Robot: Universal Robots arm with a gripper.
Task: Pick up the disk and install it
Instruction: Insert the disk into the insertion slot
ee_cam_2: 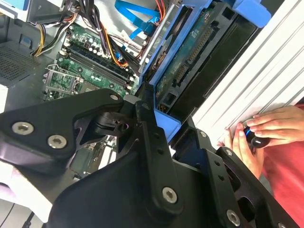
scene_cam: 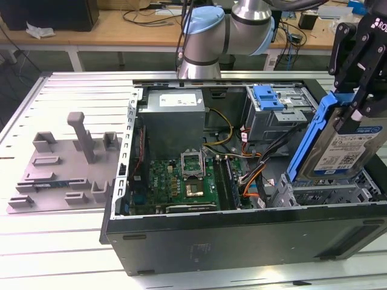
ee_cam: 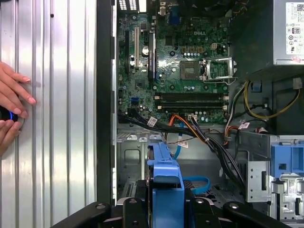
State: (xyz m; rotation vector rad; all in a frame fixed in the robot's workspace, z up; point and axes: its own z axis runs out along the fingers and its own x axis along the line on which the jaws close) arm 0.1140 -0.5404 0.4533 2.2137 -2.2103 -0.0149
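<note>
At the right edge of the frame I am seeing the gripper (scene_cam: 354, 109) clamping the disk (scene_cam: 349, 154) by its upper end. The disk is hanging tilted over the lower-right bay of the open computer case (scene_cam: 242, 241). The arm (scene_cam: 224, 30) is standing at top centre. The grey tray (scene_cam: 66, 175) is lying at the left, well apart.

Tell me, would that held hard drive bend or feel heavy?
Probably stiff: the hard drive hangs flat though the gripper grips only its upper end. Its metal body suggests heavy for its size. The blue plastic frame might flex.
</note>
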